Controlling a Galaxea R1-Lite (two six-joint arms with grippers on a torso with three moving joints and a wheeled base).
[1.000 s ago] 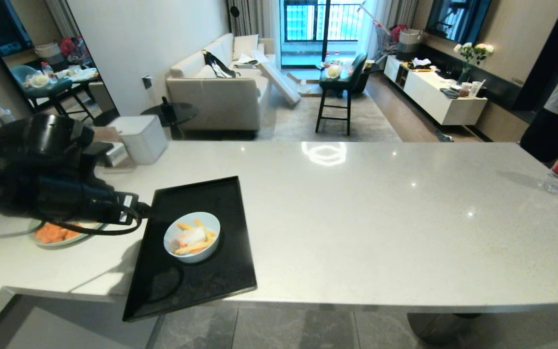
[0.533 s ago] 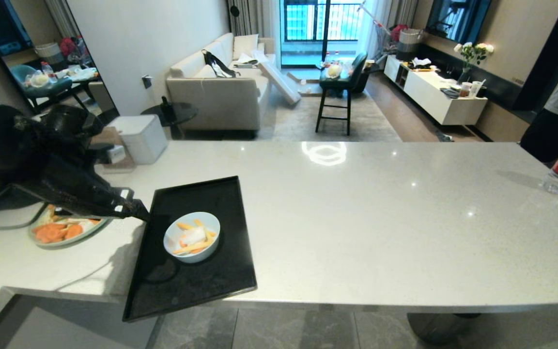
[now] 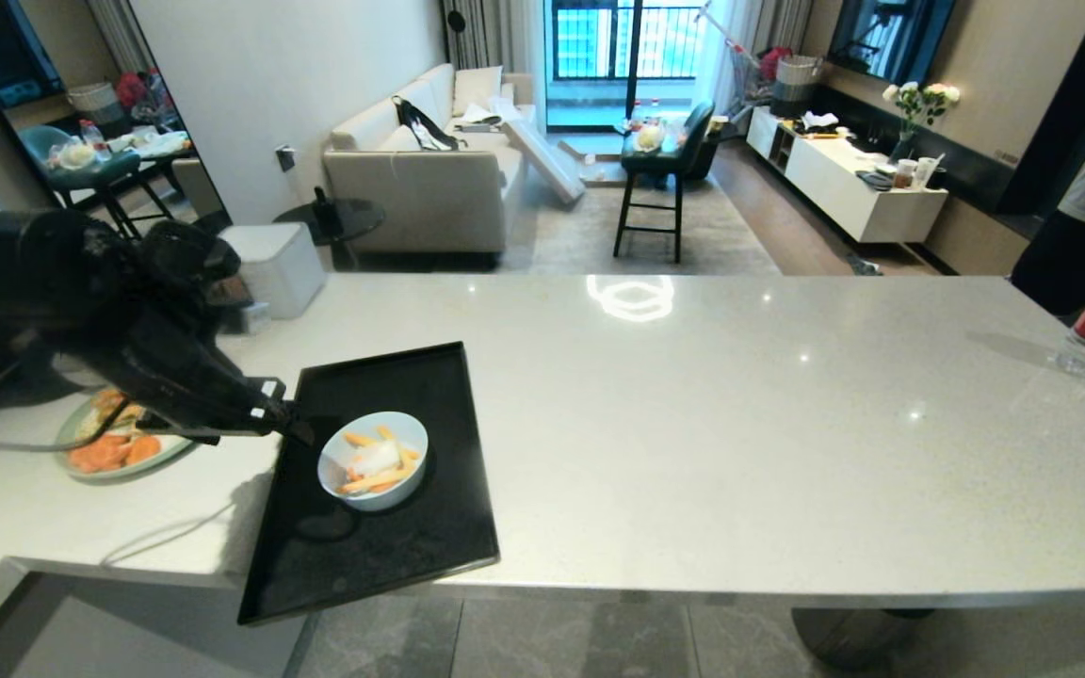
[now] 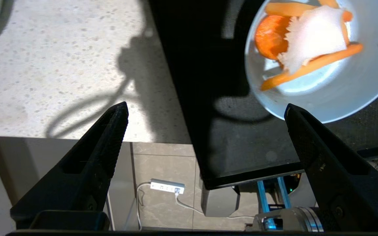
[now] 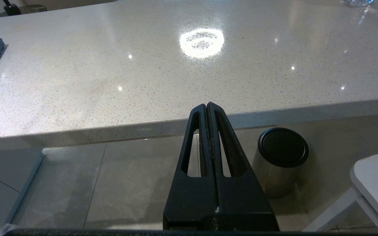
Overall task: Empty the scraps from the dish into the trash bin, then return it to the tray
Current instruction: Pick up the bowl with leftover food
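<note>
left gripper fingers spread wide, empty, above tray edge; dish just beside one finger, untouched.

We are in a home: a stone counter faces a living room's sofa and sideboard.

Right gripper fingers pressed together, pale speckled countertop ahead, steel cylinder (black-topped) below.
</note>
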